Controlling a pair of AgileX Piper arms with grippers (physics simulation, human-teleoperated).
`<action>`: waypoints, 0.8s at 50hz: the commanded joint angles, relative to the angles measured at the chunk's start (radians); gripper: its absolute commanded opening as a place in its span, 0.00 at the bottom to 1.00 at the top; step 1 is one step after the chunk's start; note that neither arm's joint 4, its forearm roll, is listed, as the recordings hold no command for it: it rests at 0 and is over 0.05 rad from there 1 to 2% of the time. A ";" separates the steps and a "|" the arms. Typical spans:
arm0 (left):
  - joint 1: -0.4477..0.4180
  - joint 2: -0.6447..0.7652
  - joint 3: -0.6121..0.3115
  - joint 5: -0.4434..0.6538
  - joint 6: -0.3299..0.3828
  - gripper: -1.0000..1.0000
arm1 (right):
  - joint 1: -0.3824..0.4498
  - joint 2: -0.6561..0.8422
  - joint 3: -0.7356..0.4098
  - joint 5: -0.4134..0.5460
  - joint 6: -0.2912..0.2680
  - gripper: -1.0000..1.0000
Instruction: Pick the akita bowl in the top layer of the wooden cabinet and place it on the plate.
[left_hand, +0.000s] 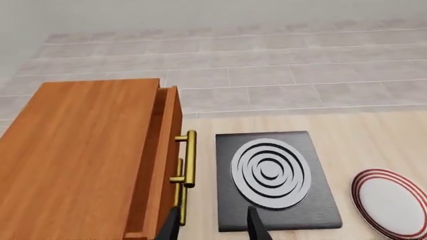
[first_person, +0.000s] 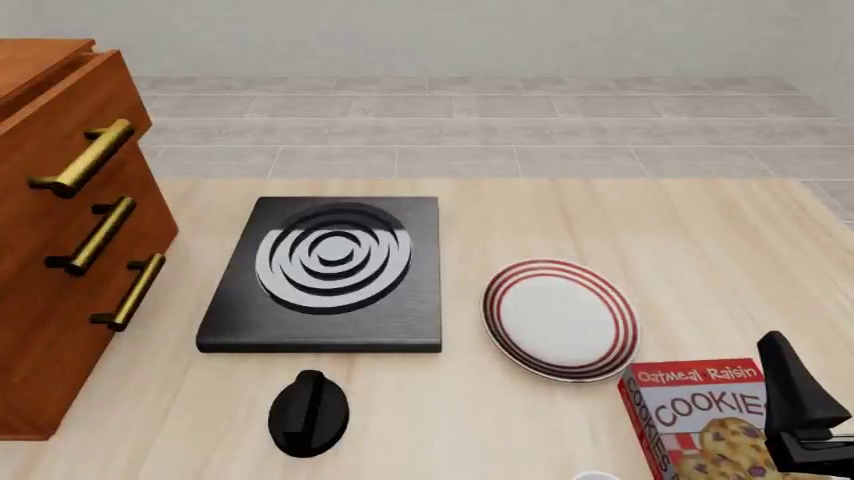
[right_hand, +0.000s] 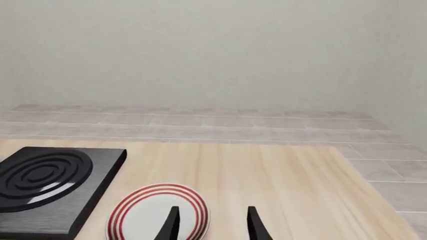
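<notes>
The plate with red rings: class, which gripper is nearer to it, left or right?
Right. The right gripper hangs just beside the plate, near its edge. The left gripper is by the wooden cabinet, with the black stove between it and the plate.

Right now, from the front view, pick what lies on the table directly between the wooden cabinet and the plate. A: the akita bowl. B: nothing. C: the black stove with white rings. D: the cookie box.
C: the black stove sits between the wooden cabinet and the plate.
</notes>
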 joint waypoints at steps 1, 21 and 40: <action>0.052 0.004 0.023 0.005 0.063 1.00 | -0.002 0.000 0.000 0.001 0.001 1.00; 0.126 -0.004 0.069 -0.012 0.135 1.00 | 0.001 0.000 0.001 0.000 -0.002 1.00; 0.197 0.033 0.135 -0.066 0.167 1.00 | 0.001 0.000 0.001 -0.005 -0.009 1.00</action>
